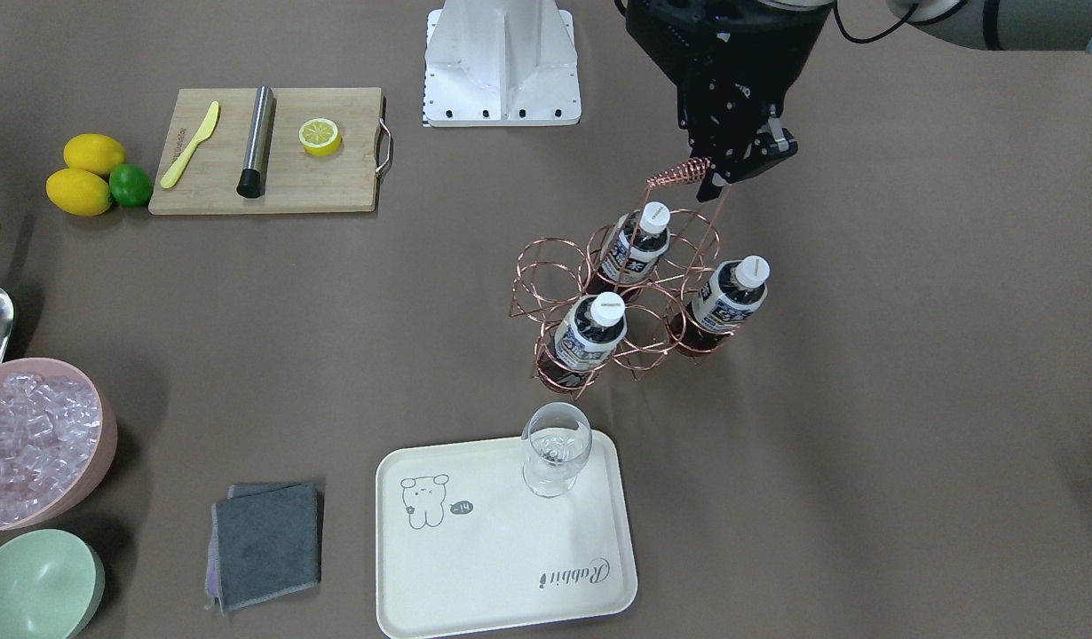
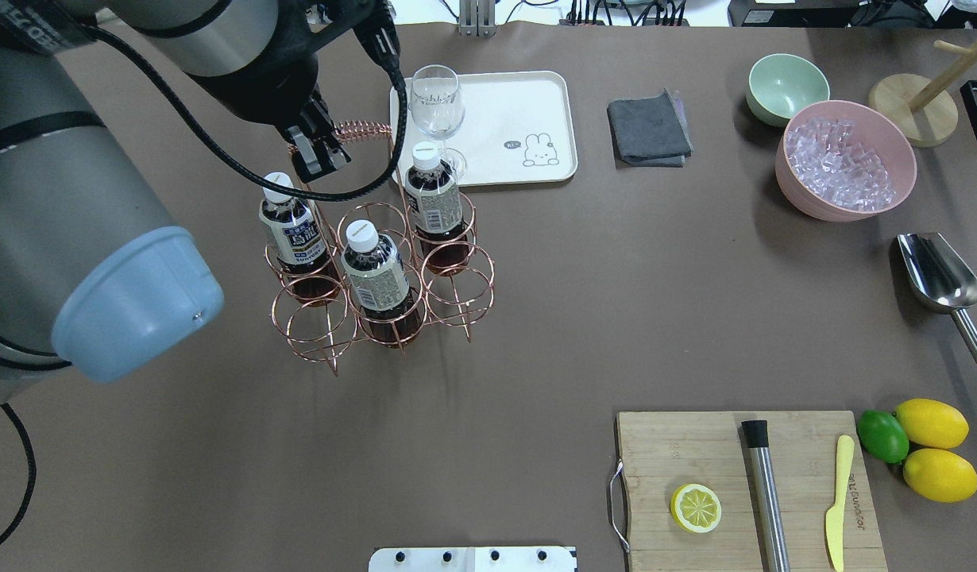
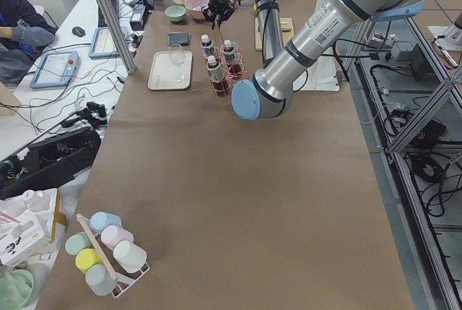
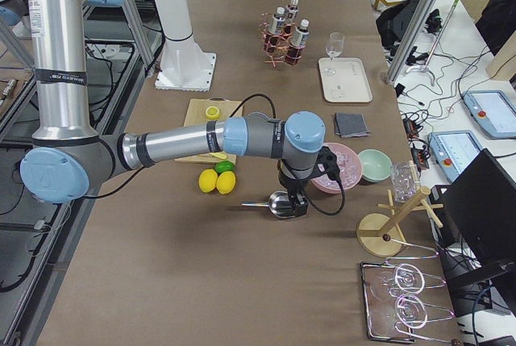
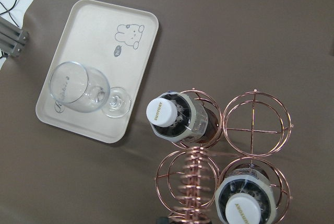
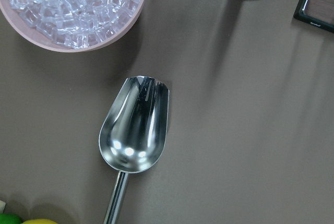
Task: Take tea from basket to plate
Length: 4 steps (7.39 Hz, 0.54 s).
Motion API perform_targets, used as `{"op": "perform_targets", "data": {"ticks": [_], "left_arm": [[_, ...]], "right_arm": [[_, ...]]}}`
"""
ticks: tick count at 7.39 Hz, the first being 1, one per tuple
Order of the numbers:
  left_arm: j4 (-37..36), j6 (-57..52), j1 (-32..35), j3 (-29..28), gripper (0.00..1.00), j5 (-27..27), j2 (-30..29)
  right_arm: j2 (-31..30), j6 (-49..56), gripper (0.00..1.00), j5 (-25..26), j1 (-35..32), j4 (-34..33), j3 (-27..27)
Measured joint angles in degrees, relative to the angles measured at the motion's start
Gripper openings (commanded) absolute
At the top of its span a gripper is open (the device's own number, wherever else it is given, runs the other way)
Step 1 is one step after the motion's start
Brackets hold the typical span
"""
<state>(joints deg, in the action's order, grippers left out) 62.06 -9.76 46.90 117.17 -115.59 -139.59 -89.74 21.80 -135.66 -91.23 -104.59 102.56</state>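
The copper wire basket point(image 2: 314, 322) hangs from my left gripper, just robot-side of the plate point(image 2: 536, 95). Three tea bottles stand in its cells: one nearest the plate point(image 2: 431, 195), one in the middle point(image 2: 373, 270) and one on the left point(image 2: 290, 226). My left gripper point(image 2: 318, 155) hovers above the basket at the end of the twisted handle point(image 2: 355, 131). It is nearly closed and holds the handle. The left wrist view looks down on the handle point(image 5: 194, 182), two bottles point(image 5: 169, 115) and the plate point(image 5: 78, 41). My right gripper point(image 4: 292, 201) hangs over a metal scoop point(image 6: 135, 125); I cannot tell its state.
A wine glass point(image 2: 435, 99) stands on the plate's corner nearest the basket. A grey cloth point(image 2: 647, 127), a green bowl point(image 2: 782, 87) and a pink bowl of ice point(image 2: 846, 159) lie to the right. A cutting board point(image 2: 743, 485) and lemons point(image 2: 933, 449) are near the robot.
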Motion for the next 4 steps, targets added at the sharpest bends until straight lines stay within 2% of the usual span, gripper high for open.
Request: {"op": "perform_targets", "data": {"ticks": [4], "left_arm": [[1.0, -0.5, -6.9, 0.3, 0.0, 4.8, -2.8]], "right_arm": [[0.0, 0.0, 1.0, 0.0, 0.0, 0.0, 0.0]]}}
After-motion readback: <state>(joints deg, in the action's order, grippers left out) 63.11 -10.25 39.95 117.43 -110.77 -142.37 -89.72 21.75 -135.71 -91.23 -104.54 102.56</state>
